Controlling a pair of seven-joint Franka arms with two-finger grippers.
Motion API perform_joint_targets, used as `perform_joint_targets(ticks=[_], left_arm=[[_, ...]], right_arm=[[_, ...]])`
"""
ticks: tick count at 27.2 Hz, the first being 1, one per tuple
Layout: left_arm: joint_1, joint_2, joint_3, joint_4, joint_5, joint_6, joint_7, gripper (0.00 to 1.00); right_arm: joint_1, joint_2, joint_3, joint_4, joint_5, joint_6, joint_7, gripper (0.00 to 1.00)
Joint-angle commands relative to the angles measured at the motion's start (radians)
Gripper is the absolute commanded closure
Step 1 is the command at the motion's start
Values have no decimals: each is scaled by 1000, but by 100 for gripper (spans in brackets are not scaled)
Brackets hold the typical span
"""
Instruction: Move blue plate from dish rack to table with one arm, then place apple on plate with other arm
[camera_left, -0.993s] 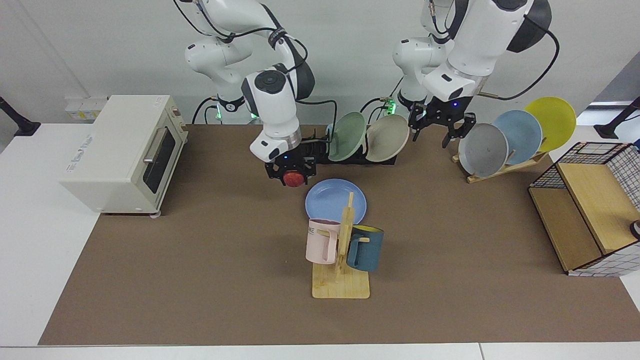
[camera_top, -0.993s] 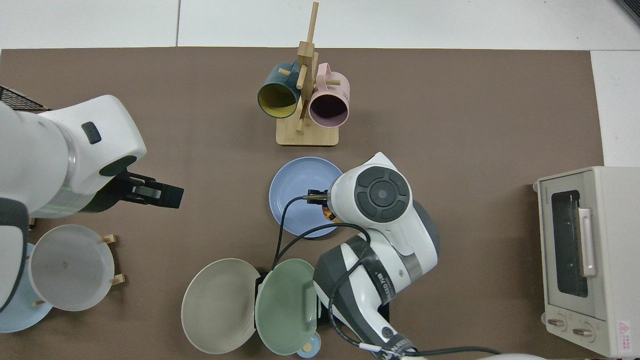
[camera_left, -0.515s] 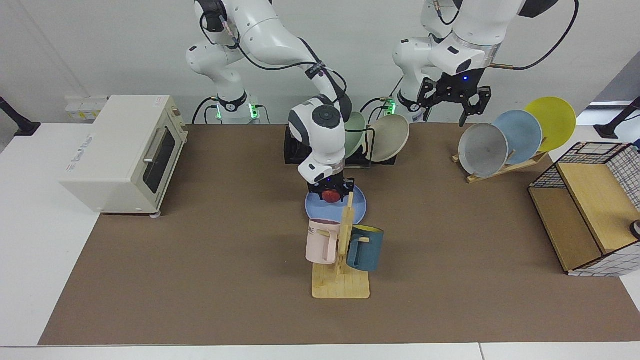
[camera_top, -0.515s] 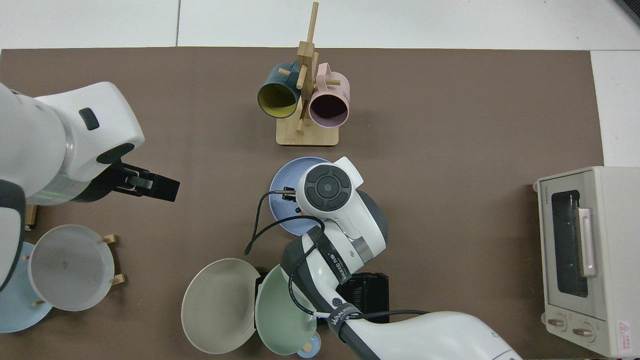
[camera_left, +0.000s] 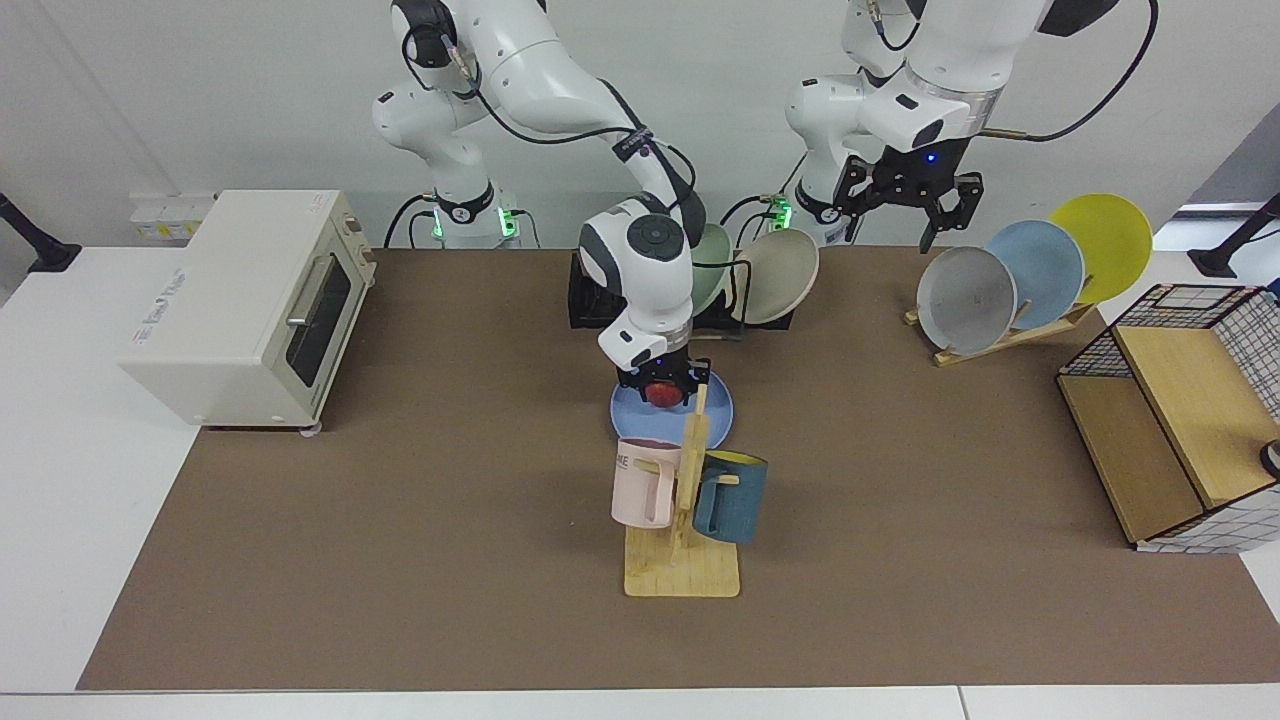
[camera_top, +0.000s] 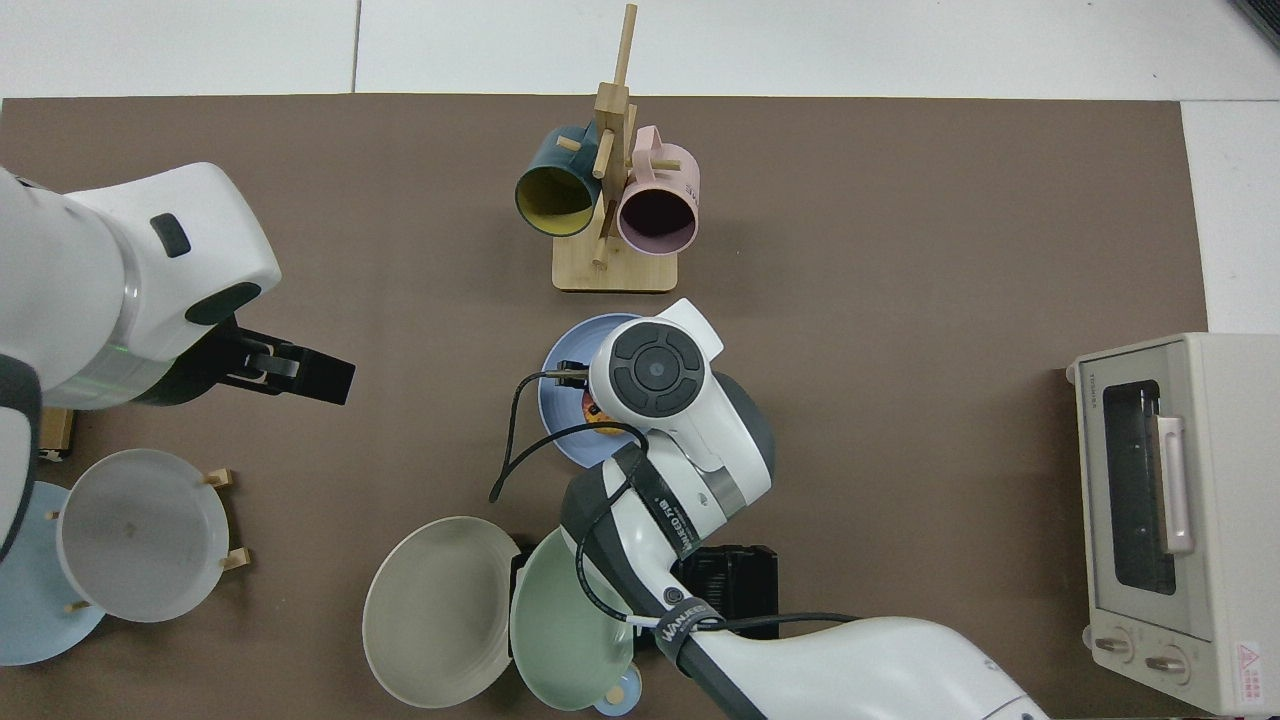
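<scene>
Brown mat over the table (camera_left: 400, 560); facing view: my right gripper (camera_left: 661, 384) has just let go of the apple (camera_left: 659, 393) on the blue plate (camera_left: 630, 412), which lies flat below the dish rack (camera_left: 590, 300). My left gripper (camera_left: 908, 205) waits up high, fingers spread, empty. Risk: the apple could roll off; mug tree (camera_left: 683, 500) stands close. Half a second ago: nearly same pose.

Top view: my arm hides the gripper; apple (camera_top: 598, 412) peeks out over plate (camera_top: 560, 410).
</scene>
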Motion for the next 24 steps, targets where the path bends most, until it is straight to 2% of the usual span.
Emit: perform_joint_targets(ticks=[1, 12, 20, 24], left_arm=[[-5, 2, 11, 21, -15, -22, -13, 0], [11, -1, 16, 21, -15, -23, -16, 0], [76, -1, 19, 21, -13, -23, -15, 0], [73, -1, 31, 21, -13, -23, -15, 0]], right_arm=[[-64, -102, 3, -2, -3, -72, -97, 0], [-283, -317, 4, -27, 1, -257, -370, 0], [-470, -415, 3, -31, -5, -380, -634, 0], [-544, -464, 3, -30, -6, -441, -714, 0]])
